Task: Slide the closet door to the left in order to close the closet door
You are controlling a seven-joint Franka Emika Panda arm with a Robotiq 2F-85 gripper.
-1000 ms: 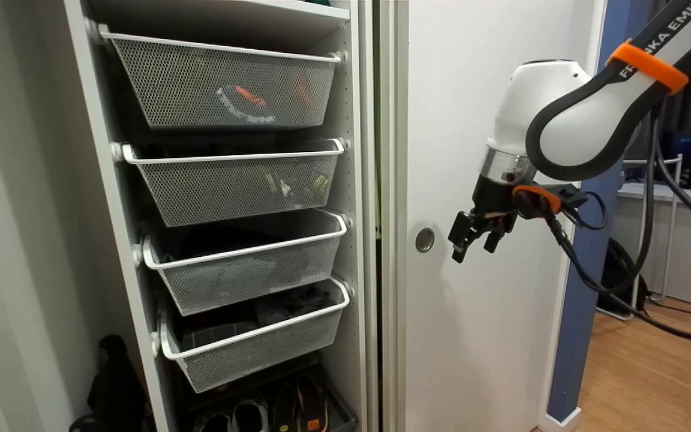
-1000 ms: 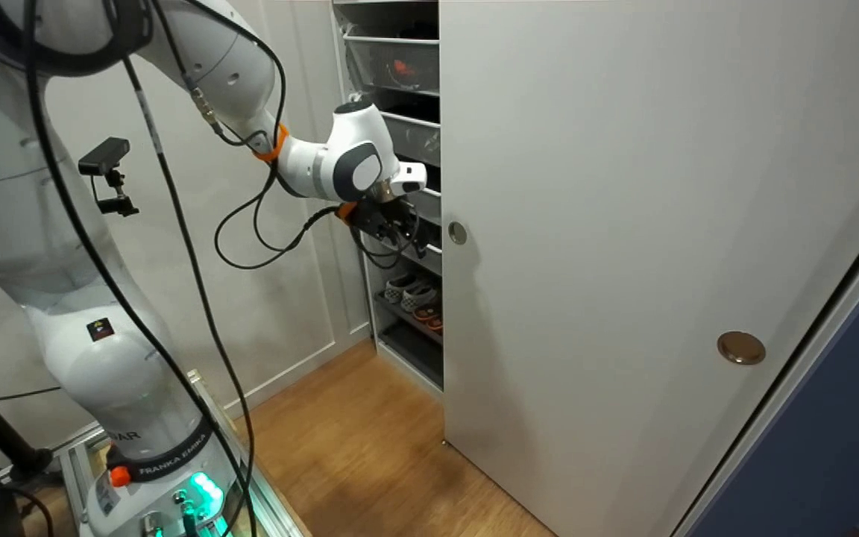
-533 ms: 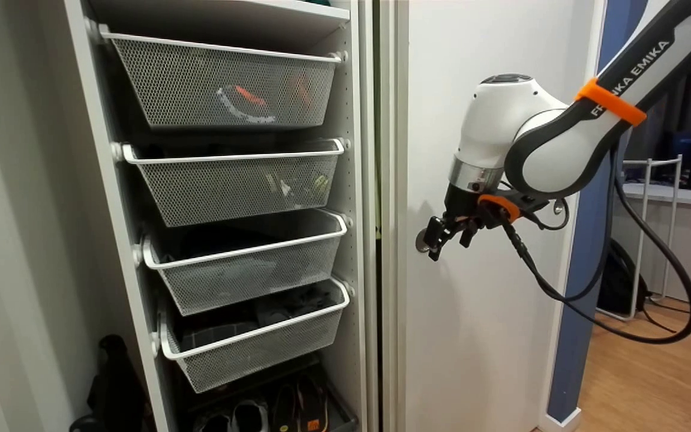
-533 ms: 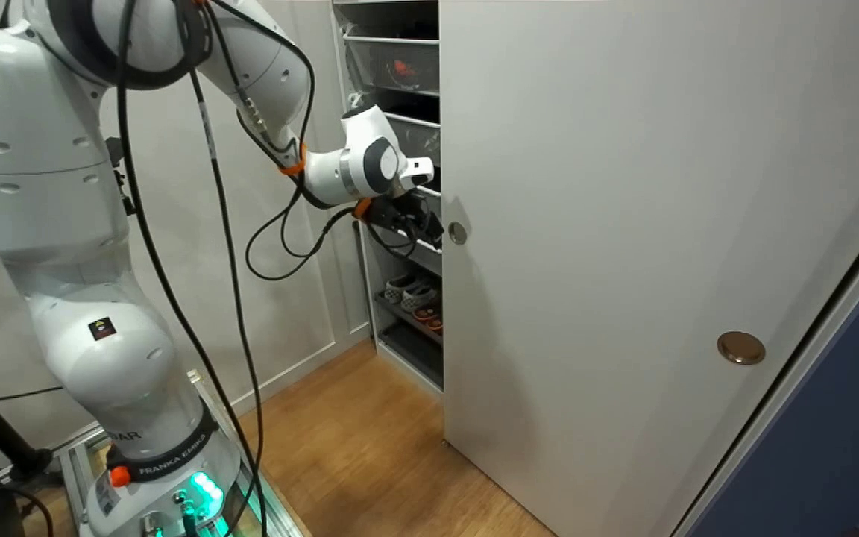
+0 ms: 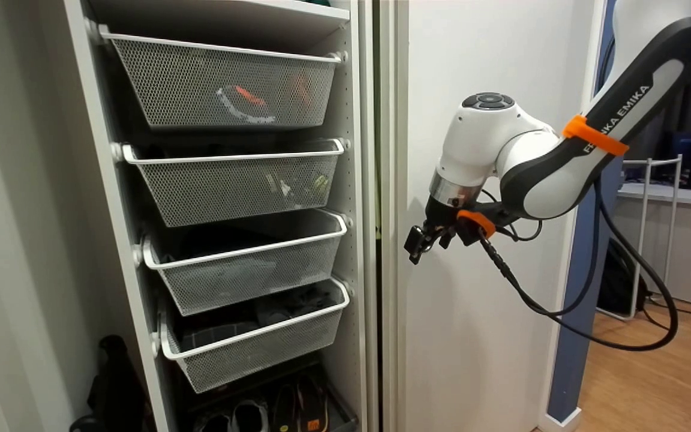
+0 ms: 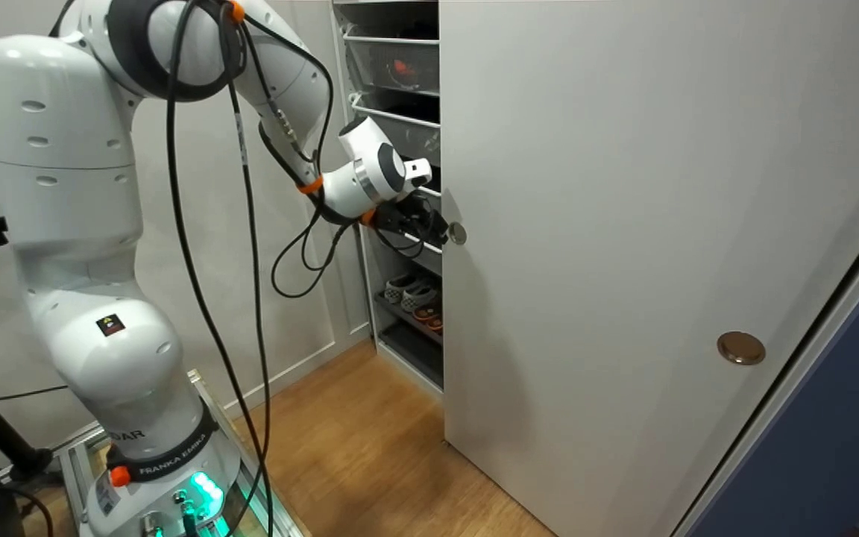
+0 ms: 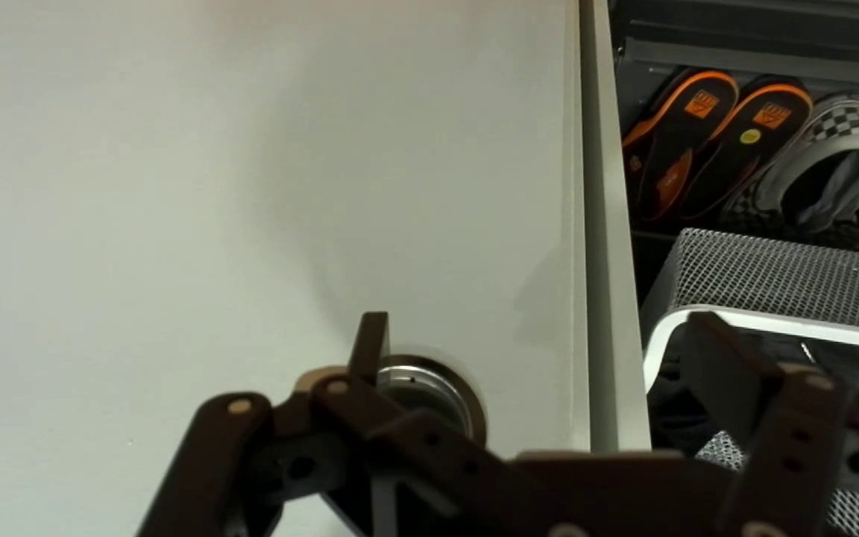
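The closet door (image 6: 623, 186), a flat white panel, leaves the basket side of the closet uncovered. Its round finger pull (image 7: 468, 399) shows near the door's edge in the wrist view. My gripper (image 7: 540, 317) is open, its jaws wide apart. One finger (image 7: 371, 350) overlaps the left side of the pull; whether it touches, I cannot tell. The opposite finger (image 7: 724, 365) lies beyond the door's edge, over the opening. In an exterior view the gripper (image 5: 429, 251) covers most of the pull.
White wire-mesh baskets (image 5: 249, 180) fill the opening beside the door, with shoes (image 6: 418, 294) beneath. A brown round pull (image 6: 741, 348) is at the right of the white surface. Loose cables (image 5: 561, 309) hang from the arm. A blue wall edge (image 5: 585, 336) borders the door.
My gripper has moved across the door toward its open edge, from beside the finger pull to in front of it. The jaws look open throughout. The door has not moved.
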